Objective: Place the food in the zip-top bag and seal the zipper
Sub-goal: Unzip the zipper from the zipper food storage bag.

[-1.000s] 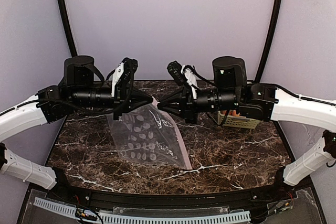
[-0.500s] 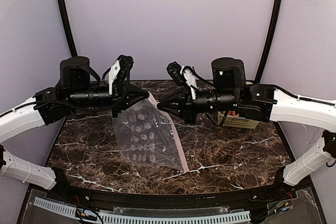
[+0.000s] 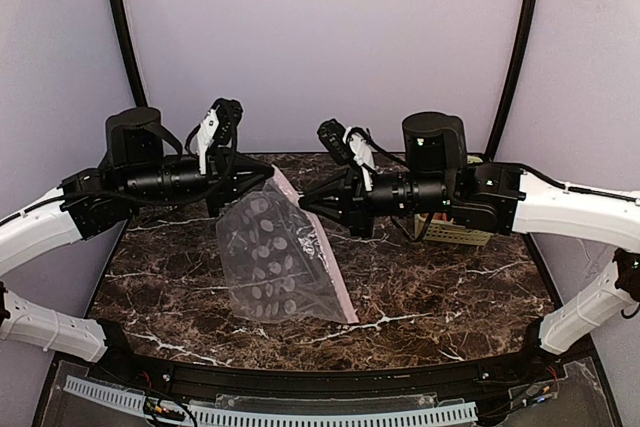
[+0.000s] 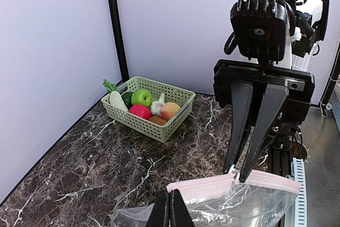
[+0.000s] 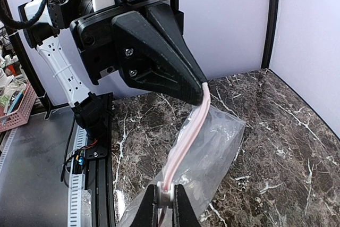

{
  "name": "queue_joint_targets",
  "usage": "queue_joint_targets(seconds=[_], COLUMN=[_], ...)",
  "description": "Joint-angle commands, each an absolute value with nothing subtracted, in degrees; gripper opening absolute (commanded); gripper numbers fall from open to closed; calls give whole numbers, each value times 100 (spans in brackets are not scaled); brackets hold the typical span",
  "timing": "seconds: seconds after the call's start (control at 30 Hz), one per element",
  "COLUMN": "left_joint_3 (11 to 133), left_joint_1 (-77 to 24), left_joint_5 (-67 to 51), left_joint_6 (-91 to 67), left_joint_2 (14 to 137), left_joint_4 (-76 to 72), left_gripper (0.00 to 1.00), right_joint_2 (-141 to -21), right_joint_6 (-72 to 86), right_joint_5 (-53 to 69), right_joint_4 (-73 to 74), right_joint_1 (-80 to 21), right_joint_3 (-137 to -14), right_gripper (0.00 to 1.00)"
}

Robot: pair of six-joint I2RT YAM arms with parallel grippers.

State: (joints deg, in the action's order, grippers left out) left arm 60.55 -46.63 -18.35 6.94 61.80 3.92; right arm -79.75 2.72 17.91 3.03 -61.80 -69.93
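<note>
So the left gripper [image 4: 170, 212] and right gripper [image 5: 165, 199] pinch the zipper [image 5: 187, 134], bag [image 3: 280, 265] draped down onto the table [image 3: 450, 287]. Looks light, floppy, slippery; that stiffer strip is probably the safest hold.

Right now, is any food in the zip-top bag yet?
No, the clear zip-top bag holds nothing, and the food sits in the green basket.
</note>
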Motion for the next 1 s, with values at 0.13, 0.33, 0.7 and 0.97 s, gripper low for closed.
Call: queue_joint_targets(seconds=[0.13, 0.33, 0.7, 0.97], left_joint_3=[5956, 5948, 5955, 5957], left_joint_1=[-4353, -4275, -4198, -4129], left_joint_5=[-1208, -1149, -966, -880], left_joint_6=[666, 665, 704, 728], left_joint_2=[5880, 5792, 5700, 5614], left_joint_4=[141, 124, 157, 165], left_gripper=[1, 1, 1, 1], right_joint_2=[-7988, -7993, -7996, -7998], right_joint_6=[375, 413, 452, 499], right_joint_5=[1973, 1969, 1971, 1958], right_joint_4=[374, 395, 435, 502], right_joint_1=[-6174, -6155, -6135, -6111], right_joint_3=[-6880, -6856, -6830, -6804], right_gripper=[0, 0, 0, 0])
